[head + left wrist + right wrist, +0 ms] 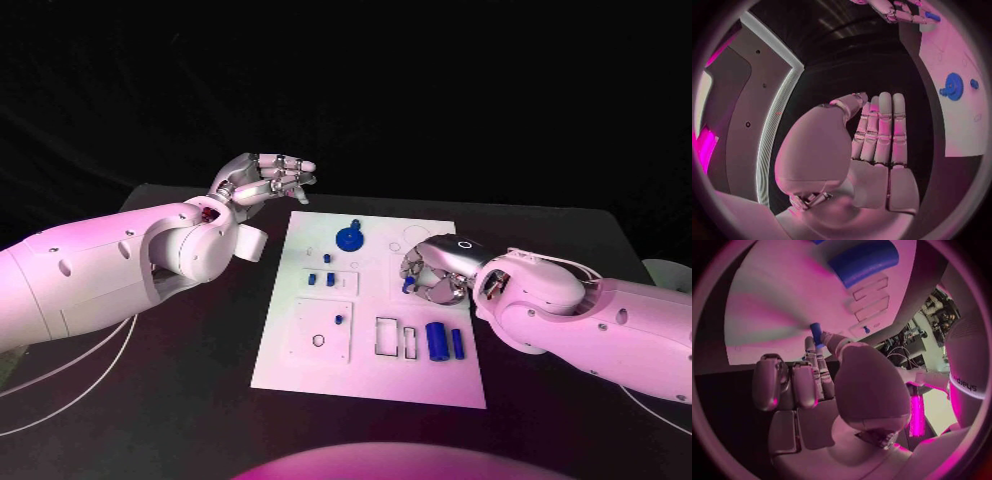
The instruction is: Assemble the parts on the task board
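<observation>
My right hand (433,272) hangs over the middle of the task board (296,365), pinching a small blue peg (816,333) between thumb and a fingertip, the other fingers curled beside it. I judge the peg light, stiff and smooth, so it could roll or slip in a pinch this narrow; the grip sits low on the shaft, leaving the free end clear to go into a hole. It looks hard plastic, not fragile, but a tilt at entry would likely jam it.

My left hand (267,180) is off the board at about 11 o'clock from it, raised above the black table (188,410), holding nothing; the left wrist view shows its fingers straight and side by side.

Around the peg: a blue round gear-like part (351,238) stands at 12 o'clock on the board, 2 blue cylinders (436,342) lie at about 4 o'clock near the right edge, and small blue pieces (322,280) sit at 9 o'clock from my right hand. An empty rectangular slot (387,337) lies just beside the cylinders. My own fingers hide the spot beneath the peg, so I cannot tell which hole is under it.
</observation>
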{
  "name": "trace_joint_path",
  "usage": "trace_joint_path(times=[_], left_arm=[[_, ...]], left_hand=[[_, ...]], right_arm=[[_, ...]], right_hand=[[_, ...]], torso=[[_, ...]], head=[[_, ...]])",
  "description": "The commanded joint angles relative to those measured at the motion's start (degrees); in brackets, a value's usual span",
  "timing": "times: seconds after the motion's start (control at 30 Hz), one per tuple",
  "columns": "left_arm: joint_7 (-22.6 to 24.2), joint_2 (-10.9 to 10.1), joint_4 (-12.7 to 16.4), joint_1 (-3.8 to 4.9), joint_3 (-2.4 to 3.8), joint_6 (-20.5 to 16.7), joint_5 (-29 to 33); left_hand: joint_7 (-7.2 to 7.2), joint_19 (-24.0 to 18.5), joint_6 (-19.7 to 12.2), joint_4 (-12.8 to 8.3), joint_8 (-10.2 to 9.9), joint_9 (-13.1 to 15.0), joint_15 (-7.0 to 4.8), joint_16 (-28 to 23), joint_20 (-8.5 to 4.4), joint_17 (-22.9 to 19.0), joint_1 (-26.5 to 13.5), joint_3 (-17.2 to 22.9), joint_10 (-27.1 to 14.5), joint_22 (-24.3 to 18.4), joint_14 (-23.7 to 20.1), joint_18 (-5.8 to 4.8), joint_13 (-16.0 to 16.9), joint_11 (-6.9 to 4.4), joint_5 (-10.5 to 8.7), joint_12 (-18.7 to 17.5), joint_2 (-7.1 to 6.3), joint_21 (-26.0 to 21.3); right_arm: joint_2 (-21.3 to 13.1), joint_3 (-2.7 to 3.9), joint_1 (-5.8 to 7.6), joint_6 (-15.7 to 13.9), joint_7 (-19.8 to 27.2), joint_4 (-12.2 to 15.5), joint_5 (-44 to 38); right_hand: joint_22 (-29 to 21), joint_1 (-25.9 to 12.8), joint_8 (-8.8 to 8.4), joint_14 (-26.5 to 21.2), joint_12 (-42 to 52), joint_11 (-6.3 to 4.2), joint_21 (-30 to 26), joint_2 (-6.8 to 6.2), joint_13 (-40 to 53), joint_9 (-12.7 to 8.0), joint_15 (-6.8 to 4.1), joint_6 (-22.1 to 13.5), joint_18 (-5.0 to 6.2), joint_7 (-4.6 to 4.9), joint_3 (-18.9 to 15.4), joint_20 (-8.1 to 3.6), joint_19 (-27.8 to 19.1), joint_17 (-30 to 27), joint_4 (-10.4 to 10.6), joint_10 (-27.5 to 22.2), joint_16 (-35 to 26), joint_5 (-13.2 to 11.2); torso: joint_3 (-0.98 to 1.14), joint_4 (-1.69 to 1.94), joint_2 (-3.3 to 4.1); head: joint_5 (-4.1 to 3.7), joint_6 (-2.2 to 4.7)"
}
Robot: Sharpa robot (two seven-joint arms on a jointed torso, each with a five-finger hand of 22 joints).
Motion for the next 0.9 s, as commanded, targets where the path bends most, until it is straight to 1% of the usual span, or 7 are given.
trace_joint_path(times=[0.03,0.13,0.23,0.43,0.63,0.77,0.9], left_arm=[[0.1,0.08,0.09,0.05,0.05,1.21,-0.18],[0.08,0.08,0.08,0.05,0.05,1.24,-0.18],[0.04,0.07,0.06,0.05,0.05,1.24,-0.19],[-0.02,0.05,-0.11,0.05,0.05,1.16,-0.24],[-0.16,0.02,-0.33,0.05,0.05,1.63,-0.43],[-0.26,0.05,-0.4,0.05,0.05,1.9,-0.68],[-0.29,0.15,-0.52,0.05,0.05,2.03,-0.79]], left_hand=[[0.45,-0.51,0.01,-0.15,0.07,-0.05,0.07,-0.37,-0.08,-0.08,-0.43,-0.11,-0.4,0.09,0.44,0.06,0.07,0.11,0.2,0.28,0.37,0.33],[0.45,-0.51,0.01,-0.15,0.07,-0.05,0.07,-0.37,-0.08,-0.08,-0.43,-0.11,-0.4,0.09,0.44,0.06,0.07,0.11,0.2,0.28,0.37,0.33],[0.45,-0.51,0.01,-0.15,0.07,-0.05,0.07,-0.37,-0.08,-0.08,-0.43,-0.11,-0.4,0.09,0.44,0.06,0.07,0.11,0.2,0.28,0.37,0.33],[0.46,-0.54,0.0,-0.12,0.07,-0.06,0.08,-0.39,-0.07,-0.08,-0.47,-0.09,-0.42,0.1,0.45,0.06,0.07,0.1,0.21,0.28,0.43,0.32],[0.44,-0.56,-0.01,-0.19,0.07,-0.08,0.05,-0.42,-0.08,-0.09,-0.38,-0.02,-0.44,0.13,0.46,0.08,0.07,0.08,0.23,0.29,0.53,0.34],[0.45,-0.55,-0.06,-0.22,0.04,-0.11,0.04,-0.39,-0.08,-0.07,-0.39,-0.04,-0.5,0.15,0.52,0.09,0.06,0.09,0.22,0.27,0.47,0.36],[0.45,-0.54,-0.1,-0.25,0.02,-0.12,0.04,-0.36,-0.08,-0.05,-0.39,-0.05,-0.54,0.16,0.56,0.1,0.06,0.1,0.23,0.26,0.46,0.38]], right_arm=[[0.15,-0.01,-0.1,-1.76,0.44,-0.08,-0.21],[0.19,-0.01,-0.15,-2.61,0.14,-0.1,-0.56],[0.15,-0.01,-0.19,-3.54,-0.17,-0.03,-1.04],[-0.11,-0.01,-0.26,-5.44,-0.22,0.56,-1.46],[-1.67,0.03,-0.03,-7.86,0.11,3.15,-1.17],[-3.04,0.12,0.8,-8.94,0.43,5.61,0.24],[-4.46,0.26,1.75,-9.71,0.68,8.71,1.57]], right_hand=[[7.86,0.95,0.99,1.74,0.72,-0.52,1.29,1.18,0.44,0.5,-0.61,1.66,-0.57,-0.33,1.68,-0.27,0.83,0.15,-0.56,1.99,0.46,-1.44],[8.24,1.26,1.87,1.8,1.09,-1.03,2.02,1.69,0.79,1.06,-1.0,2.92,-0.7,-0.78,2.63,-0.6,1.12,0.18,-1.11,3.45,0.54,-1.81],[8.96,2.0,3.06,1.94,1.41,-1.62,3.45,2.39,1.33,1.99,-1.52,4.13,-0.99,-1.22,3.94,-1.09,1.68,0.49,-2.33,5.25,0.78,-3.2],[9.15,2.12,3.53,1.95,0.87,-1.67,3.67,2.03,1.63,2.69,-1.63,3.96,-1.05,-1.13,4.83,-1.33,1.76,0.35,-3.54,5.6,0.76,-3.26],[9.12,1.96,3.62,1.91,0.59,-1.61,3.49,1.73,1.74,2.92,-1.59,3.87,-1.03,-1.03,5.04,-1.34,1.68,0.19,-3.93,5.59,0.69,-3.1],[9.19,1.72,3.64,1.91,0.39,-1.56,3.59,1.48,1.79,3.03,-1.55,3.8,-1.05,-0.99,5.09,-1.33,1.71,0.21,-4.06,5.54,0.71,-2.99],[9.22,1.47,3.68,1.89,0.27,-1.53,3.61,1.3,1.84,3.12,-1.52,3.79,-1.06,-0.98,5.09,-1.32,1.72,0.1,-4.12,5.58,0.66,-2.92]], torso=[[-0.03,-0.02,-0.03],[-0.03,-0.01,-0.04],[-0.03,0.02,-0.05],[-0.04,0.02,-0.09],[-0.07,0.03,-0.14],[-0.11,0.01,-0.17],[-0.06,-0.02,-0.17]], head=[[-0.03,-0.04],[-0.07,-0.06],[-0.07,-0.08],[-0.05,-0.14],[0.04,-0.14],[0.19,0.0],[0.38,0.01]])
